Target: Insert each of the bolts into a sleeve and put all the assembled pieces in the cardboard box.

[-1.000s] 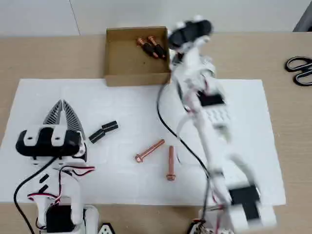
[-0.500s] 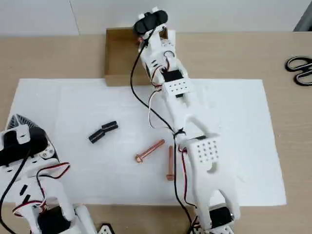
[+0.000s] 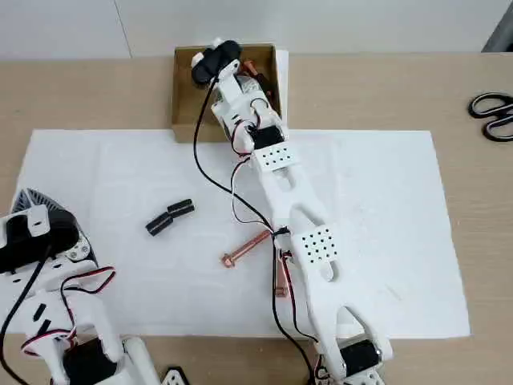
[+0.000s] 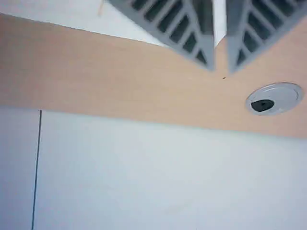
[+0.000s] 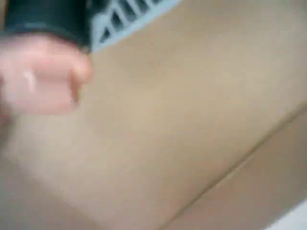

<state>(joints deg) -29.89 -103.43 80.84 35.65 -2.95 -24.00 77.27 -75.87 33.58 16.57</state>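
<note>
The cardboard box [image 3: 186, 96] stands at the table's far edge. My right arm stretches out to it, and the right gripper [image 3: 208, 68] hangs over the box's inside. In the right wrist view a grey finger [image 5: 127, 19] holds a copper bolt in a black sleeve [image 5: 38, 76] close above the cardboard floor [image 5: 192, 120]. Other assembled pieces [image 3: 255, 76] lie in the box's right part, partly behind the arm. Two black sleeves [image 3: 170, 217] and two loose copper bolts [image 3: 246, 249] [image 3: 280, 279] lie on the white sheet. The left gripper [image 3: 30, 200] sits at the near left, shut and holding nothing [image 4: 220, 67].
A white paper sheet [image 3: 385, 208] covers the table's middle. Scissors [image 3: 493, 112] lie at the far right on the wood. The right arm's body crosses the sheet diagonally, just right of the loose bolts. A round cable grommet [image 4: 274, 98] sits in the wooden top.
My right arm swung left from the box's right rim to above its inside. The left arm drew back toward the near left corner, then stayed still.
</note>
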